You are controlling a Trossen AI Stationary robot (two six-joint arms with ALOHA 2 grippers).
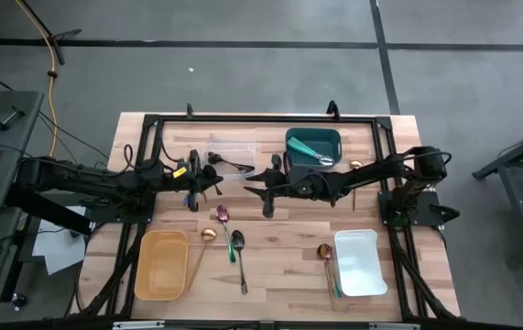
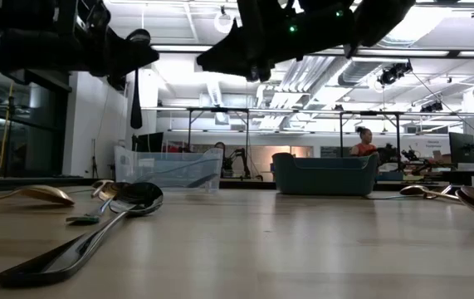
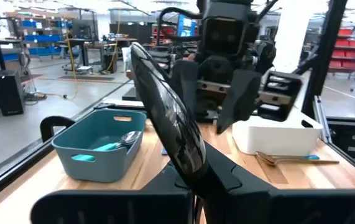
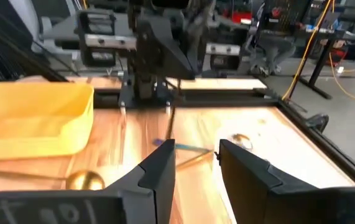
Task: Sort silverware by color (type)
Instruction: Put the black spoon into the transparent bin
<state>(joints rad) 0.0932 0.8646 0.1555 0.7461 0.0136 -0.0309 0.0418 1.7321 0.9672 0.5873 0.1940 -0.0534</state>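
We hold a black spoon [image 3: 168, 121] clenched in our left gripper [image 1: 197, 181], our right gripper [image 1: 259, 192] facing it with empty parted fingers, so next we likely carry it to the clear container [image 1: 229, 156].

Both arms are dark, nearly black, built of chunky jointed segments, and each is mounted on a black frame of thin bars bolted around the pale wooden table. The left arm's two-finger gripper [image 1: 202, 182] carries a small yellow marking near the wrist and ends in flat, angular black fingers [image 3: 165, 180]. The right arm's two-finger gripper [image 1: 256, 191] has broad wedge-shaped matte black fingers [image 4: 158, 171], with small green lights glowing on its housing in the low view.
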